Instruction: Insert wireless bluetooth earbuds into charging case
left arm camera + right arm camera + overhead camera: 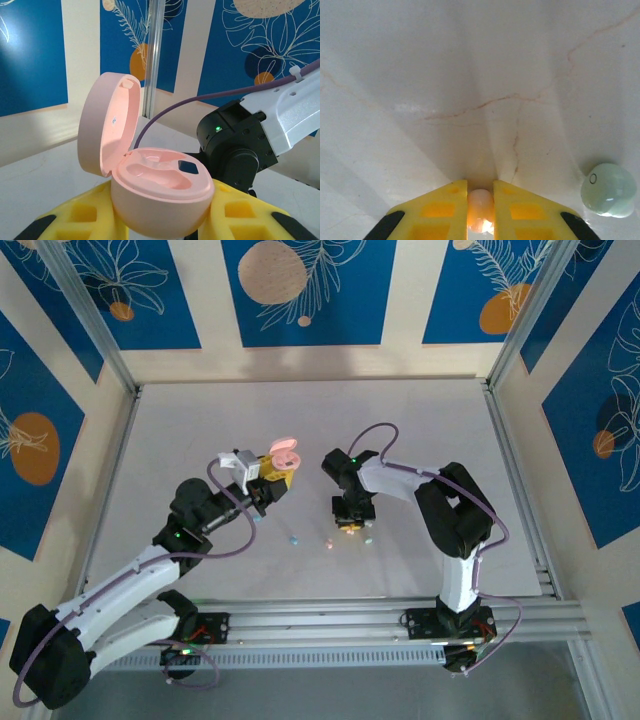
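A pink earbud (480,211) sits pinched between the yellow fingers of the right gripper (480,189), at the bottom centre of the right wrist view, low over the white marbled table (470,75). That claw is closed on it.

In the top view the right gripper (352,524) is just right of centre. The open pink charging case (284,453) lies up and to the left of it, near but apart, held up by the left gripper (270,478), which is clamped around the case's base. The carrying arm is therefore the right one, and the coming move looks like a short lift and a reach up-left.

In the left wrist view the charging case (160,187) stands upright between the yellow fingers (85,215), with its lid (107,122) swung back at the left. The moulded tray runs lengthwise across the frame and both wells look empty.

Loose on the table beside the right claw are a mint earbud (609,190), at the lower right of its wrist view, and in the top view a pale blue earbud (294,539) and a second pink earbud (328,541).
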`<state>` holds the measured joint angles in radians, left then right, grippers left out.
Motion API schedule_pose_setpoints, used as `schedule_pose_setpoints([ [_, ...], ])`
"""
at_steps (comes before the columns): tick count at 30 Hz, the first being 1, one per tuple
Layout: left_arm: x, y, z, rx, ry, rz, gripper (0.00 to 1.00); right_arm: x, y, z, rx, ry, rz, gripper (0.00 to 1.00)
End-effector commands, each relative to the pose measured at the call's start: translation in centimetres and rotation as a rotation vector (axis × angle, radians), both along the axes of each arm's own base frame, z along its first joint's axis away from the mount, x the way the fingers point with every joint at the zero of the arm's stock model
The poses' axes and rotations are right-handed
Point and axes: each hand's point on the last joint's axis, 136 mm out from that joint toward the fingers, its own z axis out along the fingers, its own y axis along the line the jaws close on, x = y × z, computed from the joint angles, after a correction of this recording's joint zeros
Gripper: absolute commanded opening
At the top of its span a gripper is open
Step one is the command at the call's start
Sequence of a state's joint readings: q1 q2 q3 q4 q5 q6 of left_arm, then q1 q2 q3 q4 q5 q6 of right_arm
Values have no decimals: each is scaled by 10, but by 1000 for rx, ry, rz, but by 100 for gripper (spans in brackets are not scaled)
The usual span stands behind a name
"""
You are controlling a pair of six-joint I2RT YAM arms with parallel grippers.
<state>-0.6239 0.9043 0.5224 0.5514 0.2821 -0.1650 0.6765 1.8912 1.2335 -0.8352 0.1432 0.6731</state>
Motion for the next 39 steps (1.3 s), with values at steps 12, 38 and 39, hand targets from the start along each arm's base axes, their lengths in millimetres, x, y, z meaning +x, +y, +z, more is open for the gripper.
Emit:
schedule_pose_setpoints([
  [12, 2, 4, 3, 8, -18, 32, 31, 15, 53, 127, 863, -4, -88, 17],
  [38, -2, -23, -25, 78, 11, -118, 31, 28, 45, 240, 1392, 43, -19, 18],
  [39, -3, -24, -25, 78, 10, -127, 31, 28, 45, 244, 1388, 20, -8, 18],
])
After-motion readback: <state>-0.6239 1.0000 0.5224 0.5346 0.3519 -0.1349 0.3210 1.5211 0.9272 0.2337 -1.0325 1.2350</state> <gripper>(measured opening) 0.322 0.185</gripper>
